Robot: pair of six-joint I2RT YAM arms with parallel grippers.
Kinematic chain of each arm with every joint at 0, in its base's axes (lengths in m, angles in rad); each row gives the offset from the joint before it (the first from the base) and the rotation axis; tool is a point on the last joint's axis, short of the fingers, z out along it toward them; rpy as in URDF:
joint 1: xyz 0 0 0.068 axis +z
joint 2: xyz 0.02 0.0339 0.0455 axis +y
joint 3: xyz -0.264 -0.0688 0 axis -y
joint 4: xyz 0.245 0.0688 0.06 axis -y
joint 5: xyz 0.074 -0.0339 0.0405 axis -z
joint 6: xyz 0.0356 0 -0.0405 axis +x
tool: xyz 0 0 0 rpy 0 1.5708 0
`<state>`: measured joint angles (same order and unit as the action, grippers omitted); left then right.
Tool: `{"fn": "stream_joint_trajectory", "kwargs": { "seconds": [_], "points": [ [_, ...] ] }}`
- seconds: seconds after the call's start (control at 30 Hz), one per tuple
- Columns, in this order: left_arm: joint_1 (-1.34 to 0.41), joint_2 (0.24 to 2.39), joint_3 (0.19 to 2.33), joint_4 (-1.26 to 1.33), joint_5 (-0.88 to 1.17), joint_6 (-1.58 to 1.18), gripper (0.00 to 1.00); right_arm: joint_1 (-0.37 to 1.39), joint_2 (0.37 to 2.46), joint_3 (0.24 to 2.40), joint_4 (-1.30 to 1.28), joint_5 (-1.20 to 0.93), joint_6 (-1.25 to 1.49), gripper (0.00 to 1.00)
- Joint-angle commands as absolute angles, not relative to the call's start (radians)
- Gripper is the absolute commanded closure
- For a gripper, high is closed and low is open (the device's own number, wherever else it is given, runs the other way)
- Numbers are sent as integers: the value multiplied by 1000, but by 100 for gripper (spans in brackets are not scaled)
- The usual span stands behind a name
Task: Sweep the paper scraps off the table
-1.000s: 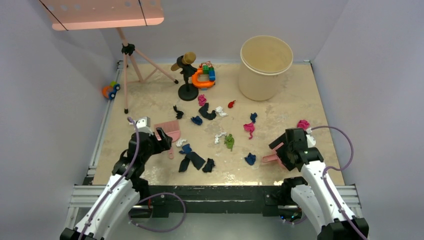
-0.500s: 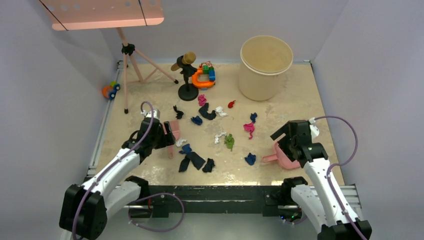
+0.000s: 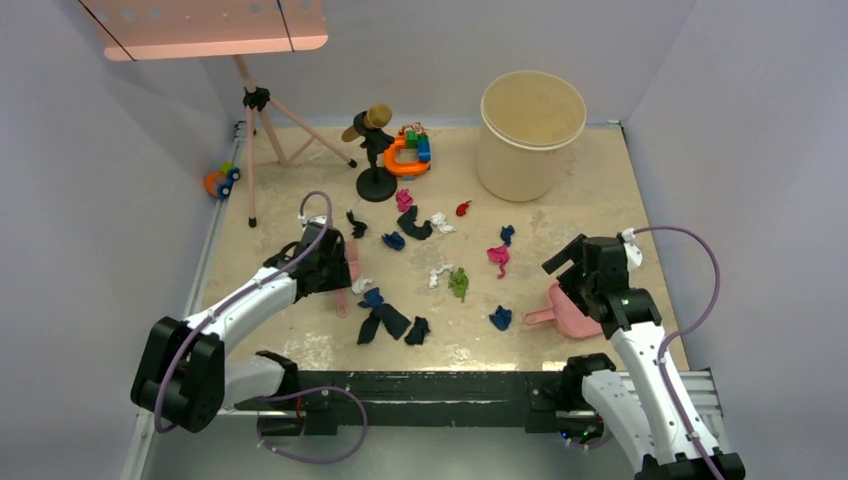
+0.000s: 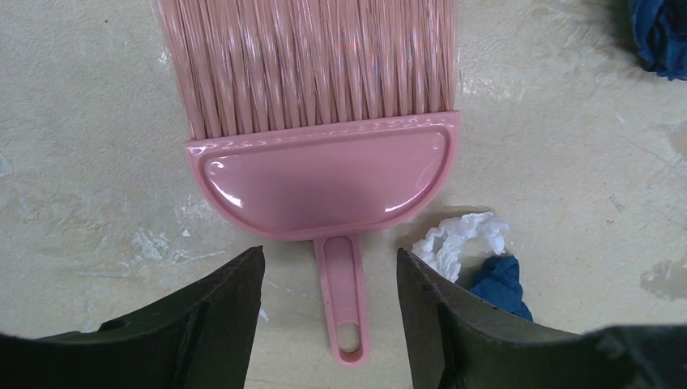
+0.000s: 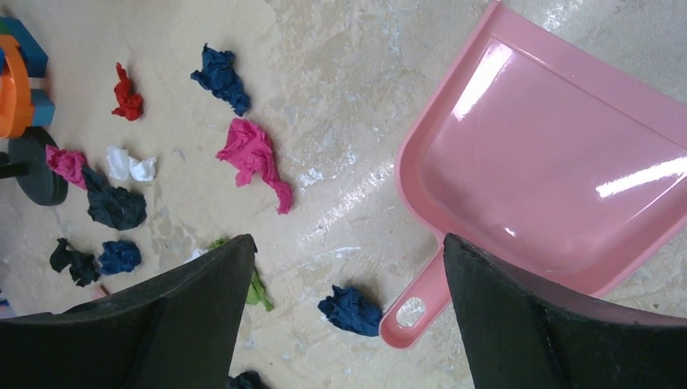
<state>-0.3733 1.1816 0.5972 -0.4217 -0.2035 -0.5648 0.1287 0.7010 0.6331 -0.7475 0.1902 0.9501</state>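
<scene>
Several paper scraps (image 3: 458,282) in navy, blue, pink, red, green and white lie scattered over the middle of the beige table (image 3: 600,180). My left gripper (image 3: 335,268) is open over the pink brush (image 3: 343,296). In the left wrist view the gripper (image 4: 329,256) has a finger on each side of the brush handle (image 4: 344,300), apart from it. A white scrap (image 4: 462,239) lies beside it. My right gripper (image 3: 572,268) is open and empty above the pink dustpan (image 3: 575,312). In the right wrist view the gripper (image 5: 347,243) is above a blue scrap (image 5: 350,309) and the dustpan (image 5: 551,178).
A tall beige bucket (image 3: 532,120) stands at the far right. Toy blocks with an orange ring (image 3: 408,150) and a black stand (image 3: 376,170) sit at the far middle. A pink tripod (image 3: 262,130) stands at the far left, with a small toy (image 3: 220,182) beside the table edge.
My left gripper has moved lower, over the brush. My right gripper has risen above the dustpan, which it still partly hides.
</scene>
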Motion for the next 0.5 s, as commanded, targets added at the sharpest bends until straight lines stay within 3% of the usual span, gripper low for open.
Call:
{"fn": "stream_joint_trajectory", "kwargs": {
  "seconds": [0.0, 0.3, 0.47],
  "points": [
    [-402, 1251, 677, -471, -266, -571, 35, 127, 689, 675, -702, 180, 935, 9],
    [-403, 1430, 784, -524, -224, -547, 37, 127, 691, 700, -708, 169, 928, 9],
    [-403, 1452, 796, -528, -221, -544, 48, 127, 664, 684, -709, 166, 935, 9]
  ]
}}
